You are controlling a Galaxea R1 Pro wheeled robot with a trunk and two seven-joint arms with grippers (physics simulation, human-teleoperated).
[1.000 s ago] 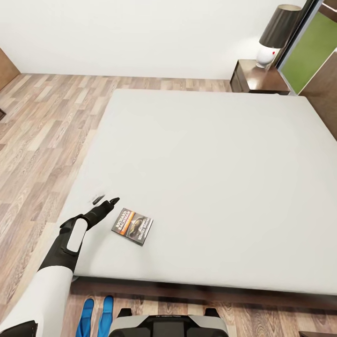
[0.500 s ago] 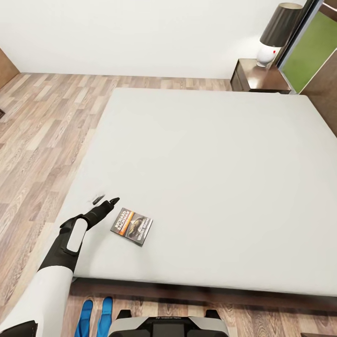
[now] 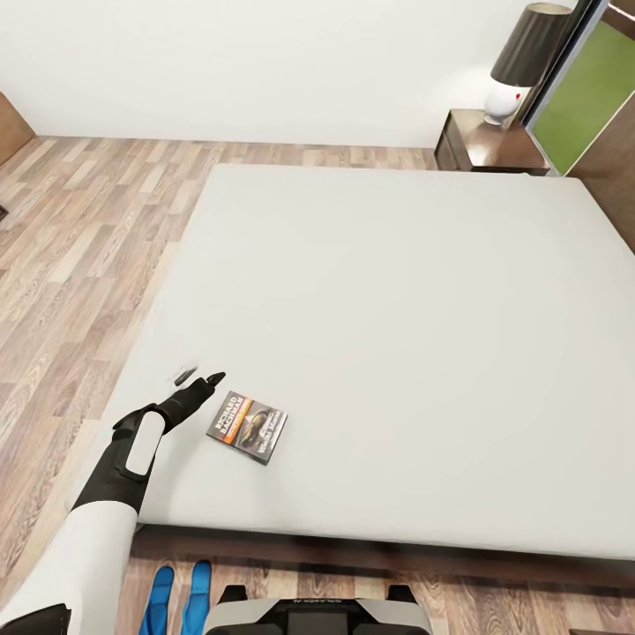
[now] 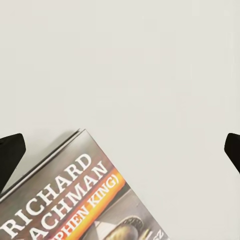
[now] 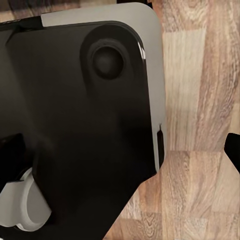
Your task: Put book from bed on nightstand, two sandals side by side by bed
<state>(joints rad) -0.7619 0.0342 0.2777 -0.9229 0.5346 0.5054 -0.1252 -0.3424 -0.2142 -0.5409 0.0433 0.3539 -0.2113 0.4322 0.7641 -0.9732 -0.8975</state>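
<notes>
Risk first: left black two-fingered gripper (image 3: 200,379), fingers spread and empty, hovering just beside thin dark paperback book (image 3: 249,427) with orange band; likely to skid it across smooth pale grey mattress (image 3: 397,309); lay flat near foot edge, long axis slanting, title end toward gripper; right gripper's state: cannot tell.

the pale bed (image 3: 397,309) carries the book (image 3: 249,427) near its foot edge, lying flat.

Bright even light, soft faint shadows, sharp renders, no glare.
</notes>
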